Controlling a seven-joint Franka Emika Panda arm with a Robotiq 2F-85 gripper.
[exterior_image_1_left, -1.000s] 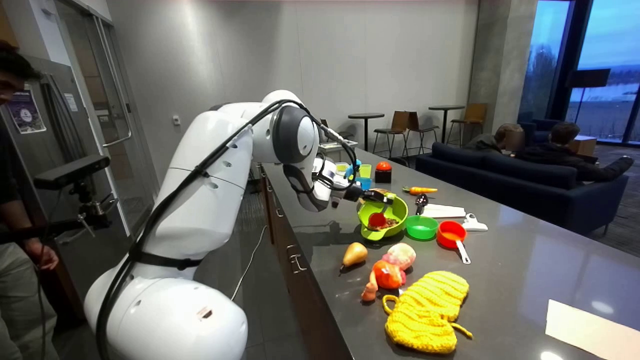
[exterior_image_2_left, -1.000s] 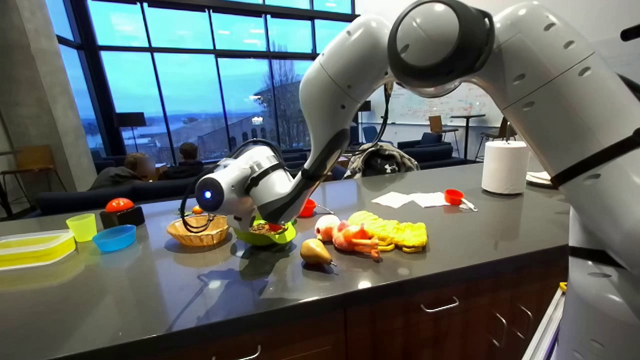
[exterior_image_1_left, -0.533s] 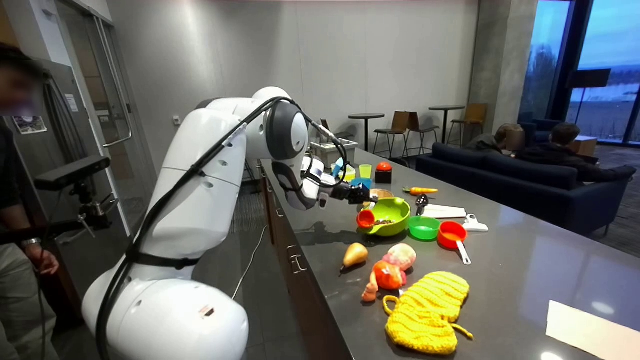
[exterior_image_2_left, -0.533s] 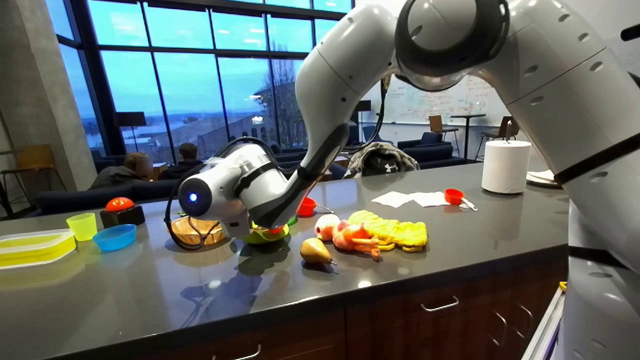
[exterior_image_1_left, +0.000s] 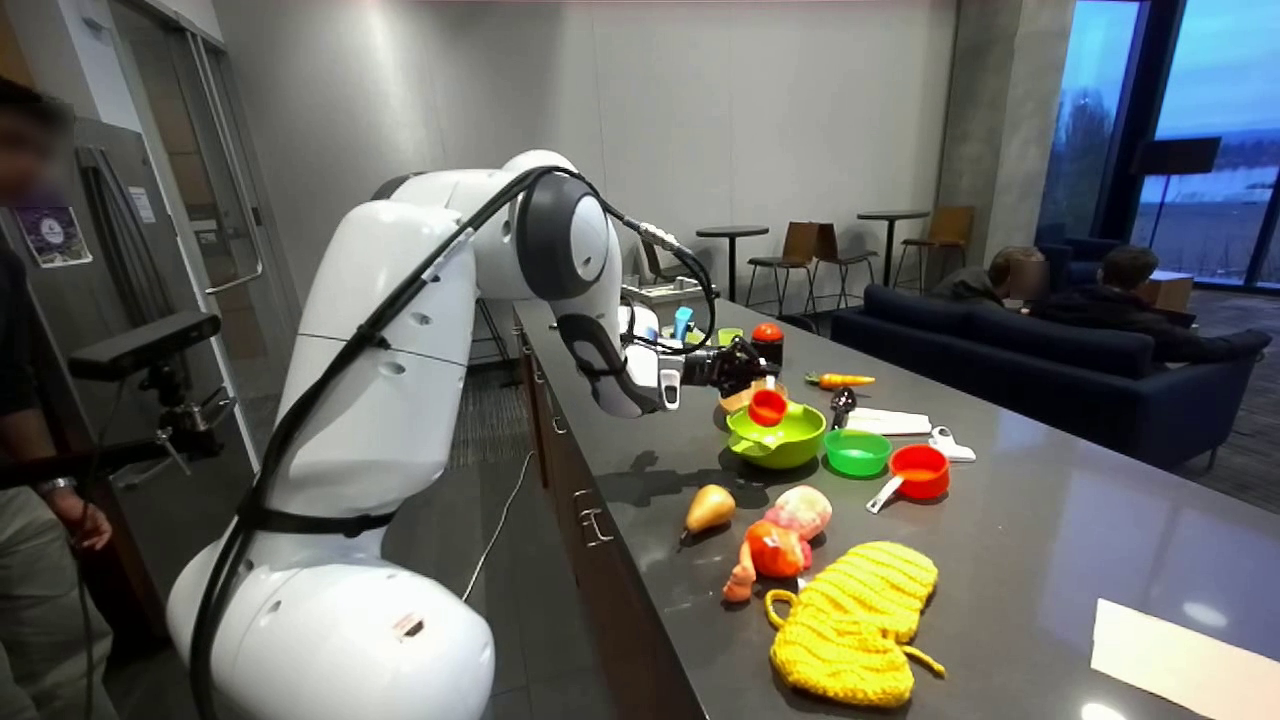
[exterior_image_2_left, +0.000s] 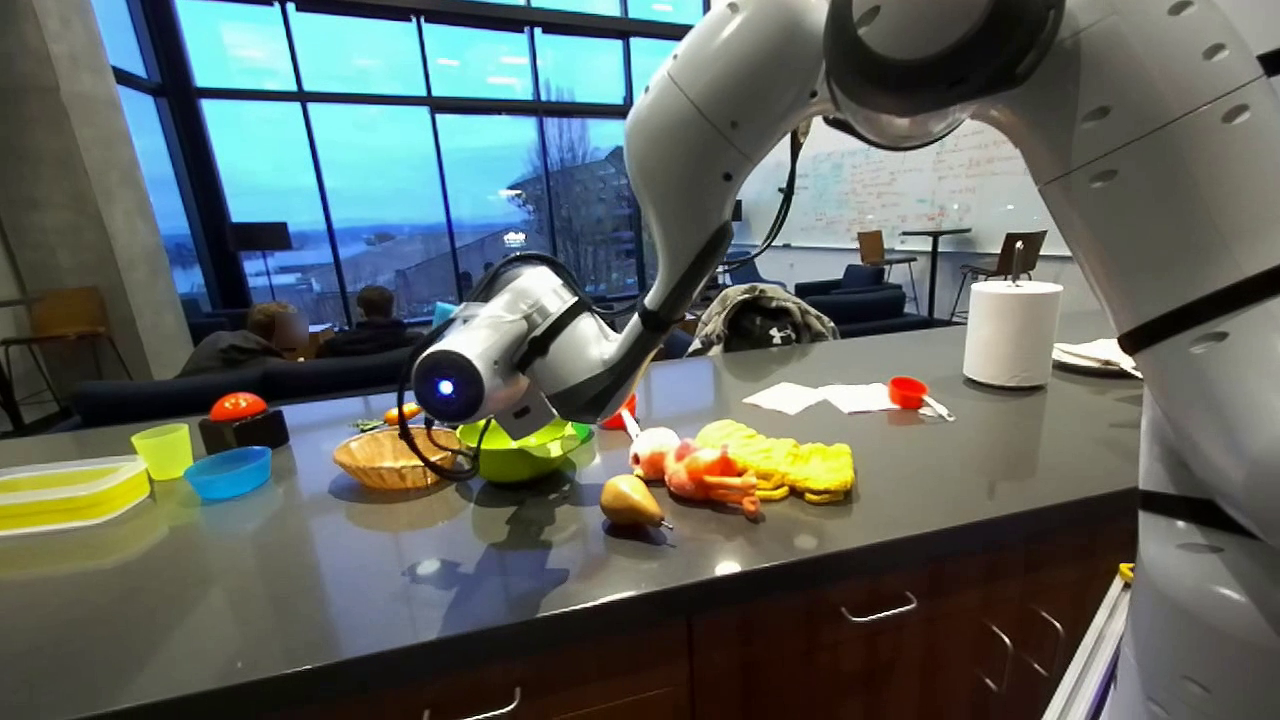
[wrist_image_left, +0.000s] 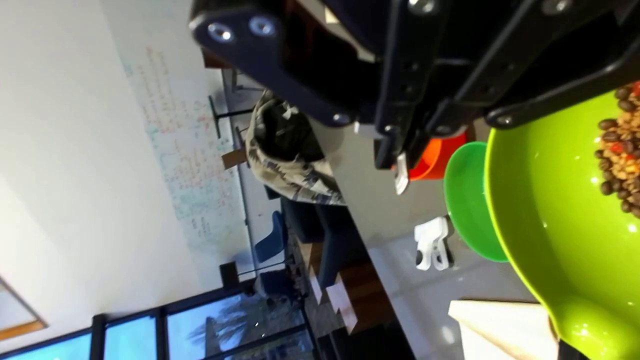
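Observation:
My gripper (exterior_image_1_left: 758, 372) is shut on the pale handle of a small red scoop (exterior_image_1_left: 768, 408). The scoop hangs over the lime-green bowl (exterior_image_1_left: 778, 436); its contents do not show. In the wrist view my gripper (wrist_image_left: 398, 155) has its fingers together, with a silver handle end (wrist_image_left: 401, 177) sticking out between the tips. The bowl (wrist_image_left: 545, 210) there holds dark beans and mixed grains (wrist_image_left: 620, 150). A green cup (exterior_image_1_left: 857, 452) and a red cup with a white handle (exterior_image_1_left: 920, 472) stand beside the bowl. A red cup (wrist_image_left: 445, 157) is partly hidden by the fingers; I cannot tell which.
A wicker basket (exterior_image_2_left: 395, 455) stands close to the bowl. A pear (exterior_image_2_left: 630, 500), pink-orange toys (exterior_image_2_left: 700, 472) and a yellow knitted mitt (exterior_image_1_left: 860, 625) lie nearer the robot. A white clip (exterior_image_1_left: 950, 445), a carrot (exterior_image_1_left: 840, 380) and a red button on a black box (exterior_image_1_left: 768, 345) are around.
The gripper has lifted the red scoop from inside the bowl, past its rim, to above it. The standing red cup has turned and shifted; its handle points another way. The green cup has shifted slightly.

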